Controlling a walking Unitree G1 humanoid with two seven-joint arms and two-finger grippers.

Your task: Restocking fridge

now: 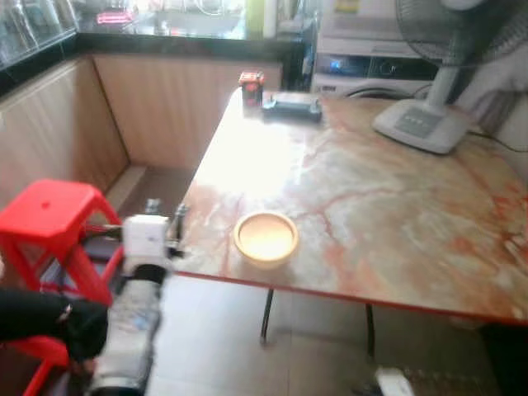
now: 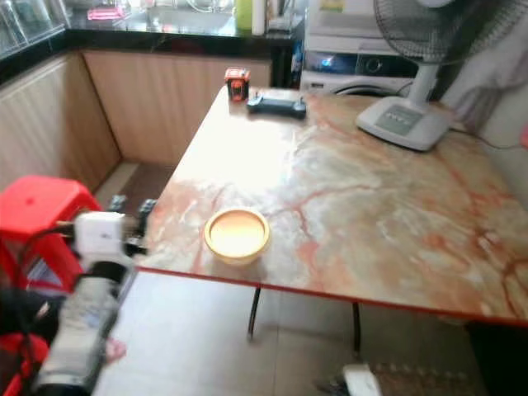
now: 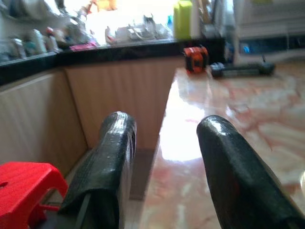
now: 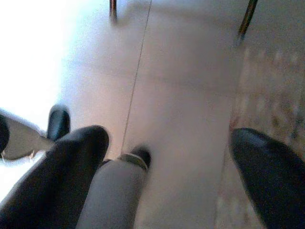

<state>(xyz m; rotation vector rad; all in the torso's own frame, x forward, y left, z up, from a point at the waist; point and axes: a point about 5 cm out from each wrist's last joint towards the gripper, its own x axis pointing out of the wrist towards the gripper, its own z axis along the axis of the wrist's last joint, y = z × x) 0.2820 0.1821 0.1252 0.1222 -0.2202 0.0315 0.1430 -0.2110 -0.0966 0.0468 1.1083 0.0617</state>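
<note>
My left gripper (image 1: pixel 167 213) is raised at the near left edge of the marble table (image 1: pixel 388 206). It is open and holds nothing. In the left wrist view its fingers (image 3: pixel 116 143) point along the tabletop toward the far counter. A shallow yellow bowl (image 1: pixel 266 238) sits on the table near the front edge, just right of that gripper. My right gripper (image 4: pixel 171 143) hangs low over the tiled floor, open and empty, with my own leg (image 4: pixel 114 191) below it.
A red plastic stool (image 1: pixel 49 216) stands left of my arm. At the table's far end lie an orange tape measure (image 1: pixel 251 85) and a black device (image 1: pixel 292 106). A white fan (image 1: pixel 429 124) stands at the far right. Wood-panelled counters wall the left and back.
</note>
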